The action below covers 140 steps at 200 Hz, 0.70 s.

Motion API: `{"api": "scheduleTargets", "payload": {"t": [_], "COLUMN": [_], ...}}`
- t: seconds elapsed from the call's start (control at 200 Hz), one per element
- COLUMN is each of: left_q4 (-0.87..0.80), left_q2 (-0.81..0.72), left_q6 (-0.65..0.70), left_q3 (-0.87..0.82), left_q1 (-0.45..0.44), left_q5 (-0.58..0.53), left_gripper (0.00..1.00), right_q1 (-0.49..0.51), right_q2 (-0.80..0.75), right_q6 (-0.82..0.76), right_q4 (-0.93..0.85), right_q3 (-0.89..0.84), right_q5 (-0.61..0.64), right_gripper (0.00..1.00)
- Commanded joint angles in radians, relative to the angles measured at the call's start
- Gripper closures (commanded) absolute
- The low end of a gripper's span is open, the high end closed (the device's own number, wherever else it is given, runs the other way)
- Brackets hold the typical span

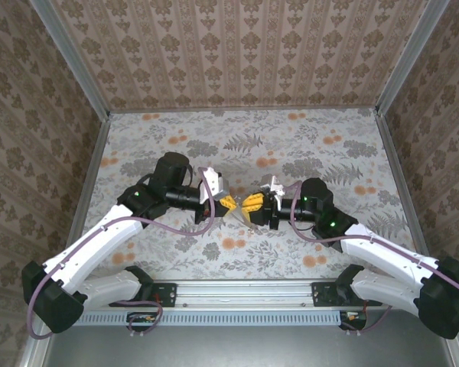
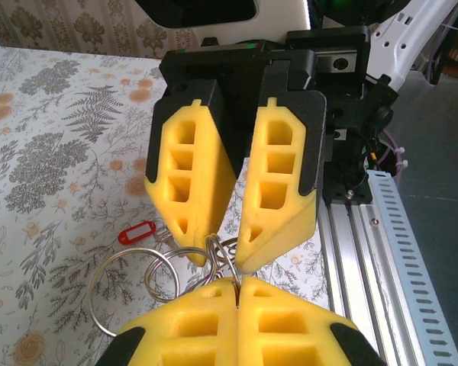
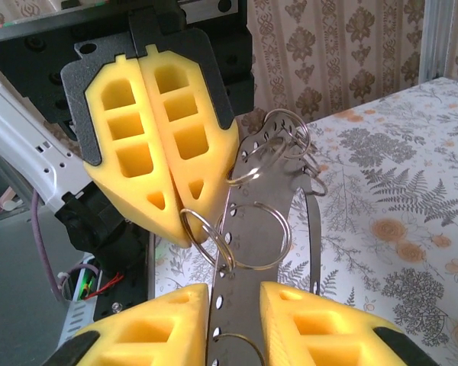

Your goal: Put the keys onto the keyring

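Threading looks unfinished: your left gripper (image 2: 237, 284) is pinched tight on a small ring (image 3: 201, 232), the right gripper (image 2: 226, 250) clamps a metal plate (image 3: 248, 183), keys (image 2: 135, 231) just beside the keyring (image 2: 91, 293).

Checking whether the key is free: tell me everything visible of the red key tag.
The red key tag is a small oblong of red plastic with a pale label window. It seems to hang in the air above the floral table, its right end close by thin wire rings. Nothing grips it.
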Motion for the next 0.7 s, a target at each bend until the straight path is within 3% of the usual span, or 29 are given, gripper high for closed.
{"api": "scheduleTargets", "payload": {"t": [0.0, 0.54, 0.695], "left_q4": [-0.008, -0.023, -0.027], "left_q2": [-0.001, 0.006, 0.006], "left_q6": [0.031, 0.040, 0.042], "left_q3": [0.043, 0.049, 0.049], "left_q1": [-0.012, -0.019, -0.021], "left_q5": [0.026, 0.009, 0.001], "left_gripper": [1.00, 1.00, 1.00], "right_q1": [0.003, 0.007, 0.007], "right_q2": [0.005, 0.012, -0.003], "right_q6": [-0.023, -0.013, -0.014], "right_q4": [0.007, 0.028, 0.018], "right_q3": [0.042, 0.059, 0.060], "right_q5": [-0.017, -0.037, -0.026], "right_gripper": [0.73, 0.70, 0.64]}}
